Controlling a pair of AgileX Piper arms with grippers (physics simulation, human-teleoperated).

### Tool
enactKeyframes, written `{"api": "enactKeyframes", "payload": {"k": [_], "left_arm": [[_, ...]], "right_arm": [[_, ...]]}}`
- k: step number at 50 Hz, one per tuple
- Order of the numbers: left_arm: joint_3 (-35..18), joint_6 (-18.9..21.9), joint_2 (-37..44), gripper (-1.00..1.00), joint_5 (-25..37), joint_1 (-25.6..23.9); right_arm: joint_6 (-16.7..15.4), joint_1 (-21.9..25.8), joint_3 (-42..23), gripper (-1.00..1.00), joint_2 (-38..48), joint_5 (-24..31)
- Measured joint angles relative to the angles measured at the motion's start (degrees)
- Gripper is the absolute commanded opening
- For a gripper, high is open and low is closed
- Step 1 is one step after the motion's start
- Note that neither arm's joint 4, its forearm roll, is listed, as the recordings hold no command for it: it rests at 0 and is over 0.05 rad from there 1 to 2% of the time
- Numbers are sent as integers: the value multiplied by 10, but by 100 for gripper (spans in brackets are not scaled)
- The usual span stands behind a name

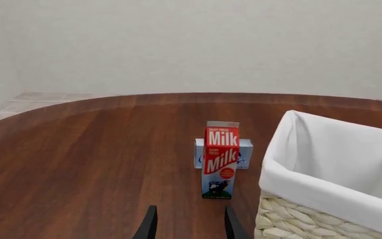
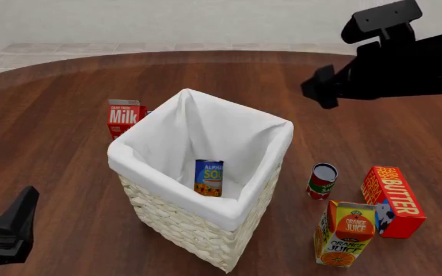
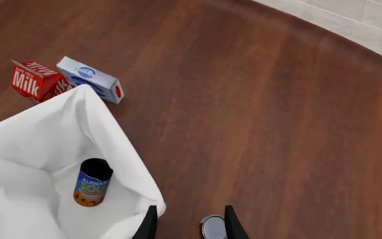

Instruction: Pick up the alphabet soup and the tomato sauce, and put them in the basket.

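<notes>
The alphabet soup (image 2: 208, 177) stands upright inside the basket (image 2: 181, 229) on its white lining; the right wrist view also shows the soup (image 3: 93, 182) there. The tomato sauce (image 2: 322, 181), a red-and-green can with a silver top, stands on the table right of the basket. My right gripper (image 2: 319, 87) hangs high over the far right of the table, open and empty; in its wrist view the sauce can's top (image 3: 212, 226) shows far below between the fingers (image 3: 149, 224). My left gripper (image 1: 189, 226) is open and empty, low at the near left (image 2: 12, 221).
A milk carton (image 2: 125, 118) stands behind the basket's left corner, with a blue-and-white box (image 3: 90, 79) lying just beyond it. A butter box (image 2: 392, 201) and an orange juice carton (image 2: 345, 233) stand close to the right of the tomato sauce.
</notes>
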Motion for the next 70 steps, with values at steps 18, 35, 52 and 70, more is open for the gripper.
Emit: {"api": "enactKeyframes", "payload": {"k": [18, 35, 52, 70], "left_arm": [[0, 0, -14, 100, 13, 0], [0, -1, -9, 100, 8, 0], [0, -1, 2, 100, -3, 0], [0, 0, 8, 100, -9, 0]], "right_arm": [[1, -43, 25, 100, -1, -14], [5, -69, 59, 100, 8, -35], [8, -81, 98, 100, -2, -46], [7, -95, 130, 100, 1, -63]]}}
